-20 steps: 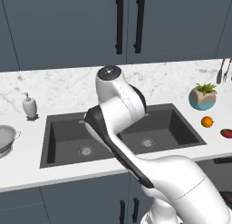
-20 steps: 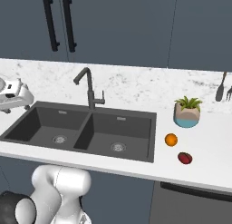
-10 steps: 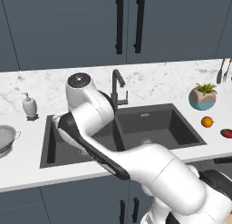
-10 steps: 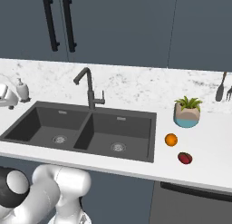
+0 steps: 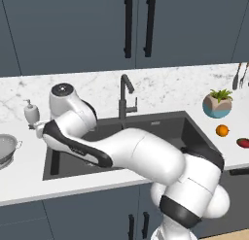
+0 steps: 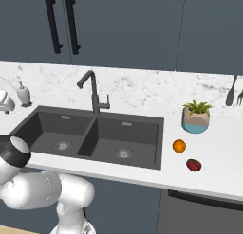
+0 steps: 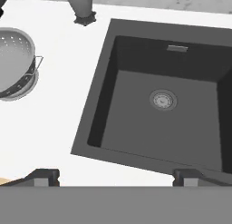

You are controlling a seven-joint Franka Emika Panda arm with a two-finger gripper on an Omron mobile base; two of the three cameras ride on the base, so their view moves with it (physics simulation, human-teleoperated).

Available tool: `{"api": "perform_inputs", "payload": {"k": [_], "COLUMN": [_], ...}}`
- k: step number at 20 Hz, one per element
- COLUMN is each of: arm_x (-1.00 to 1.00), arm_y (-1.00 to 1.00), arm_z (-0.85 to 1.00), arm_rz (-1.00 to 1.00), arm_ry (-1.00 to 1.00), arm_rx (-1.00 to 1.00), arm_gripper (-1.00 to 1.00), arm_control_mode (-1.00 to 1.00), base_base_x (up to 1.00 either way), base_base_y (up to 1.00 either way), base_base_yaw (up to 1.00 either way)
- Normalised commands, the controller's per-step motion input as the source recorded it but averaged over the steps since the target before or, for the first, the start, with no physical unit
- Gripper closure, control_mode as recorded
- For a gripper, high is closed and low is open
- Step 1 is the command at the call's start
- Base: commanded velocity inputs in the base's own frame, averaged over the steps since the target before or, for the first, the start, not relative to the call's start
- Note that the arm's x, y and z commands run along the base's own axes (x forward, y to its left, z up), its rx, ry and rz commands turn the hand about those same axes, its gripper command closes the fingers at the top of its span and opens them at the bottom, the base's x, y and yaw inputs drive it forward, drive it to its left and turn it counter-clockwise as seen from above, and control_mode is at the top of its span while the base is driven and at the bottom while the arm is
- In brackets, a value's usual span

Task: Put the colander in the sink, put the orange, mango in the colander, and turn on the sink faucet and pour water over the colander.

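The small round silver-grey metal colander [image 7: 12,62] sits on the white marble counter [image 7: 59,109], left of the dark grey matte double-basin sink [image 7: 154,109] and apart from its rim. Its pale perforated interior is empty, one wire side handle showing. The left base view cuts the colander [image 5: 7,147] at the frame edge. The two-finger gripper [image 7: 115,177] hangs above the counter and basin edge, jaws spread wide and holding nothing. The round bright orange [image 6: 179,146] and the red-green oval mango [image 6: 193,165] lie right of the sink, near each other. The tall dark gooseneck faucet [image 6: 93,92] stands behind the basins.
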Motion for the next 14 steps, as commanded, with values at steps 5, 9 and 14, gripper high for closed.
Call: {"api": "perform_inputs", "payload": {"k": [5, 9, 14], "arm_x": [0.51, 0.40, 0.36], "arm_y": [0.87, 0.84, 0.64], "arm_z": [-0.26, -0.18, -0.08], "arm_rz": [0.00, 0.00, 0.00], "arm_ry": [0.13, 0.16, 0.20], "arm_rx": [0.00, 0.00, 0.00], "arm_gripper": [-1.00, -1.00, -1.00], "arm_control_mode": [-1.00, -1.00, -1.00], "base_base_x": [0.00, 0.00, 0.00], "base_base_y": [0.00, 0.00, 0.00], "base_base_yaw": [0.00, 0.00, 0.00]}}
